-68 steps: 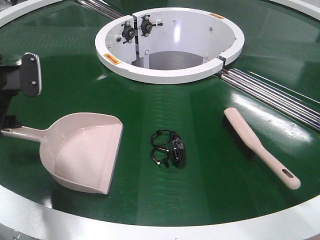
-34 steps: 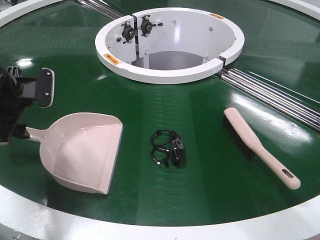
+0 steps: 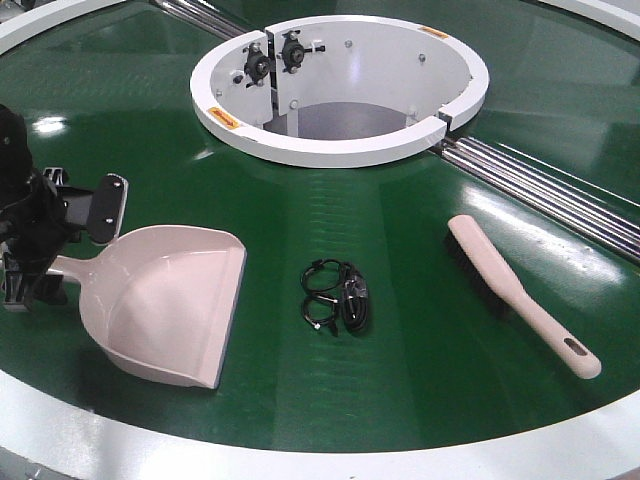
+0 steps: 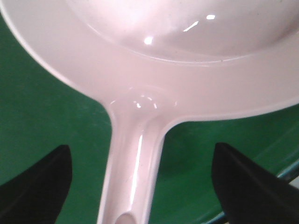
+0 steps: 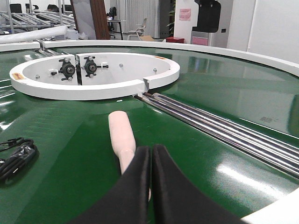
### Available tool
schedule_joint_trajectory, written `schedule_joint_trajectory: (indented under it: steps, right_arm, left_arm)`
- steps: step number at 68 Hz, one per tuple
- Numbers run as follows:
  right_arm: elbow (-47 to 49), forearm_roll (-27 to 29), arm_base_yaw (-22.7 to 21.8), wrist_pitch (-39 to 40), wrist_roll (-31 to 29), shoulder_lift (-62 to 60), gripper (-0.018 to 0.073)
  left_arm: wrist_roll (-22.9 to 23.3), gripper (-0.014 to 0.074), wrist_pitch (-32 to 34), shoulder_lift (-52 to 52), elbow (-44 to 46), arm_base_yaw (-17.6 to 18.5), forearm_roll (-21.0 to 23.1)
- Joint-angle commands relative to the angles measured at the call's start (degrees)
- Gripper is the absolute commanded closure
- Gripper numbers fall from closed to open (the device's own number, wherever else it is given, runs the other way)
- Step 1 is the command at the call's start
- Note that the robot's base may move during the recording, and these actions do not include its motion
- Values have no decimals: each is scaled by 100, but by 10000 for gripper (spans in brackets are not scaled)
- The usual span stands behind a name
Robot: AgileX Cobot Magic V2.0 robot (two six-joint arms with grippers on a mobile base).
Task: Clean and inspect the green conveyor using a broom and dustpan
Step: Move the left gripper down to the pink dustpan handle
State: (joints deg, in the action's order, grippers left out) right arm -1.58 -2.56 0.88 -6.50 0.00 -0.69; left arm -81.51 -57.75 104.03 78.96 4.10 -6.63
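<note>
Left gripper [image 3: 62, 250] lowered at left edge. Open jaws now set astride dustpan [image 3: 165, 300] handle, lower left on conveyor [image 3: 420, 390], no contact seen. Grasp judged imminent. Broom [image 3: 520, 295] left untouched at right. Right gripper [image 5: 150, 186] jaws pressed together, empty.

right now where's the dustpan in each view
Exterior front: the dustpan lies lower left, handle pointing to the left edge.
Left wrist: it fills the top and centre, handle running down the middle.
Right wrist: not in it.
Shared landmark: the green conveyor shows in all three.
</note>
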Motion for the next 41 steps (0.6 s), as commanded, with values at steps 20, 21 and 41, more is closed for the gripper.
schedule_joint_trajectory:
  steps: [20,21,41]
  right_arm:
    - [-19,-2,-9,381,0,-59,568]
    - [-19,-2,-9,381,0,-59,568]
    - [-19,-2,-9,381,0,-59,568]
  left_arm:
    - [-344,48,68,-16,149,-2,-336]
    - [-371,50,68,-1,149,-2,-327]
    - [-371,178,109,148,149,-2,-295]
